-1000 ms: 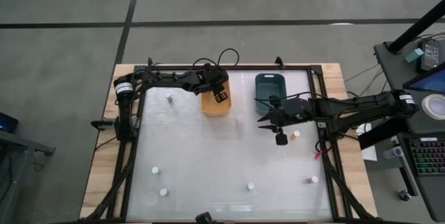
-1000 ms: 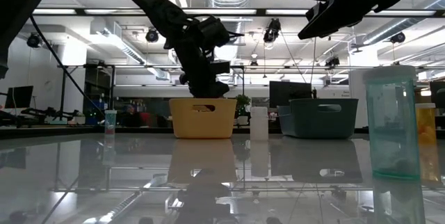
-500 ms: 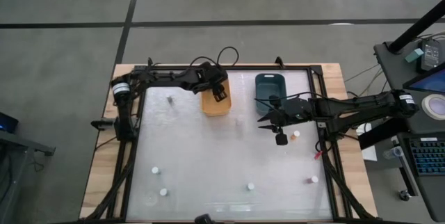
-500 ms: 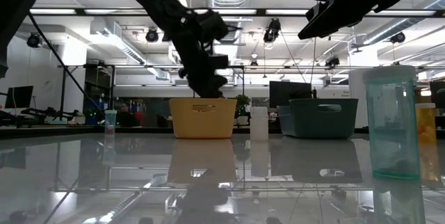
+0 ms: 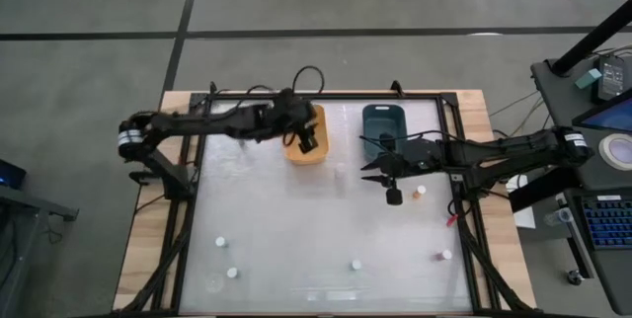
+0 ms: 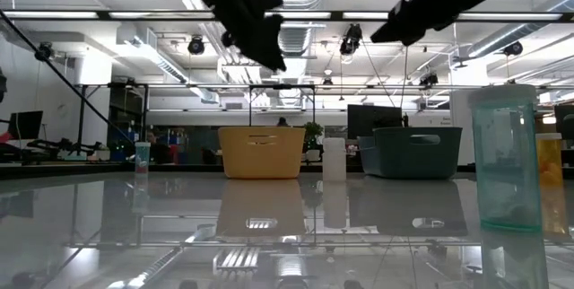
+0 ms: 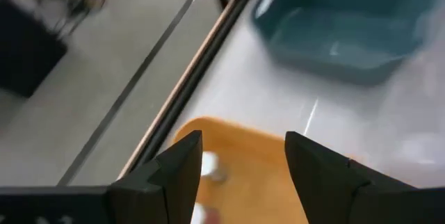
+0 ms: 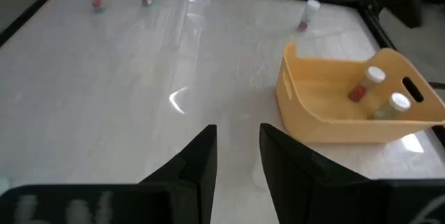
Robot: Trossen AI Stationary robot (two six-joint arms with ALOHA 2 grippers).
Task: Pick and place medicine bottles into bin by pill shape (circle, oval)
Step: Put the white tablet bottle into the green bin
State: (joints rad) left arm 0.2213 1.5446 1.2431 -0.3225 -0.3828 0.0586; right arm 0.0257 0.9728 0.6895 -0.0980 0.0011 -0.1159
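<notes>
While the left gripper (image 5: pixel 308 143) hangs over the yellow bin (image 5: pixel 305 148), its fingers spread with nothing between them, two medicine bottles (image 8: pixel 384 95) lie inside that bin.

The right gripper (image 5: pixel 393 196) hovers above the table (image 5: pixel 286 229) near the teal bin (image 5: pixel 383 126) — fingers a little parted, empty. An orange-bodied bottle (image 5: pixel 420 192) stands just beside it; a white one (image 5: pixel 340 172) sits between the bins. More white-capped bottles are scattered well apart — one (image 5: pixel 242 141) beyond the yellow bin, four (image 5: pixel 355 265) along the near edge.

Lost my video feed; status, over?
Left gripper open, empty, above yellow bin. Two bottles inside. Right gripper open, hovering mid-table. Nothing blocking.
</notes>
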